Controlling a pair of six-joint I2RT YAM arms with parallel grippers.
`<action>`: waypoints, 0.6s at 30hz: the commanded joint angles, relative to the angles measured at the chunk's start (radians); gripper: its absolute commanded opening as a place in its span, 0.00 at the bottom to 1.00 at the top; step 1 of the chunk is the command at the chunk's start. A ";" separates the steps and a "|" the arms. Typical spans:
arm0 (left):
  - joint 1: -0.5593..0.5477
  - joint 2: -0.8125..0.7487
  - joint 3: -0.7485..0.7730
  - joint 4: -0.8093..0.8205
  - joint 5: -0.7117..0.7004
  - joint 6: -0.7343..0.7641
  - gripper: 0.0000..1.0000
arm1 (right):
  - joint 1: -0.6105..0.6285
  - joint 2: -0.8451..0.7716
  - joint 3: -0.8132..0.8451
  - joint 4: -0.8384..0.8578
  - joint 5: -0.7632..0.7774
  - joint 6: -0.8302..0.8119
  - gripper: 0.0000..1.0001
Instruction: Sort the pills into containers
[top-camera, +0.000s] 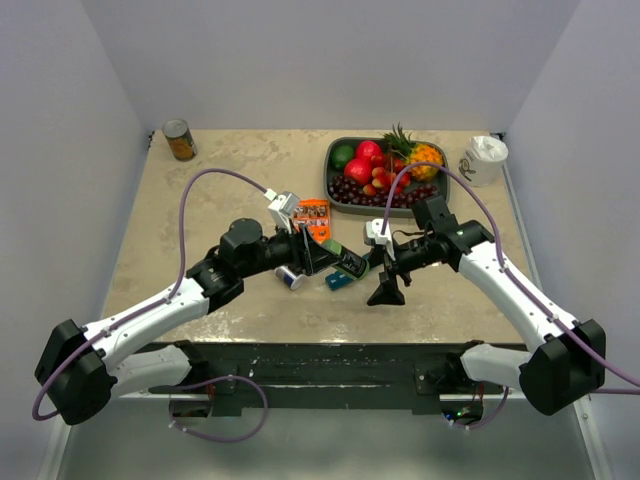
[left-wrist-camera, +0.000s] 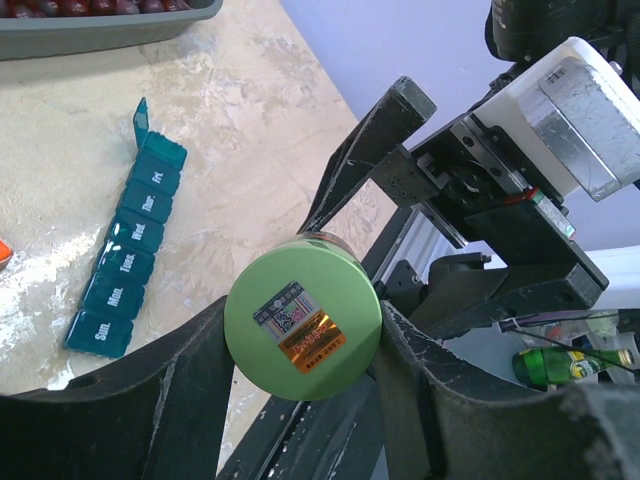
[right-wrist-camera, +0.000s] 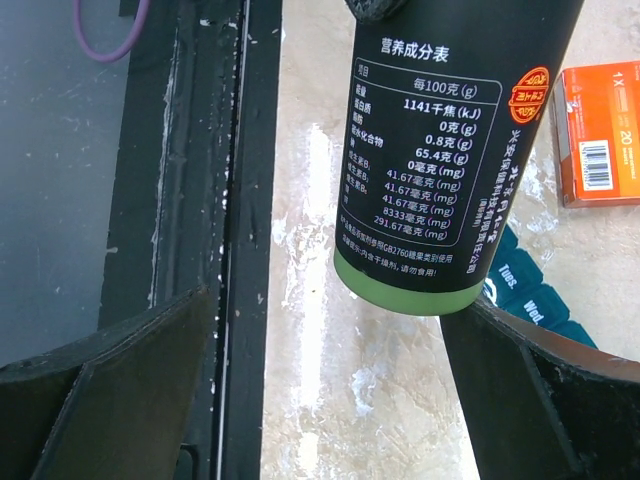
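The teal pill organizer (left-wrist-camera: 125, 260) lies on the table as a strip of day-labelled compartments, with the lid at its far end standing open. It also shows in the top view (top-camera: 337, 282) and in the right wrist view (right-wrist-camera: 522, 292). My left gripper (left-wrist-camera: 303, 322) is shut on a black tube with a green base (left-wrist-camera: 303, 318) and holds it above the table (top-camera: 349, 262). My right gripper (right-wrist-camera: 335, 300) is open wide, and the tube's lower end (right-wrist-camera: 450, 150) hangs between its fingers, close to the right one. No loose pills show.
An orange box (top-camera: 315, 215) lies behind the left gripper. A small blue and white object (top-camera: 290, 277) lies by the organizer. A grey fruit tray (top-camera: 335, 195), a can (top-camera: 180, 140) and a white cup (top-camera: 485, 158) stand at the back. The table's front edge is close.
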 joint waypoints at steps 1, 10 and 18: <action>0.000 -0.010 0.017 0.135 0.023 -0.028 0.00 | 0.004 -0.025 0.051 -0.028 -0.050 -0.018 0.99; 0.000 -0.022 0.000 0.155 0.017 -0.048 0.00 | 0.002 -0.017 0.057 -0.030 -0.076 -0.019 0.99; 0.000 -0.013 0.000 0.180 0.024 -0.059 0.00 | 0.002 -0.023 0.043 -0.033 -0.088 -0.025 0.99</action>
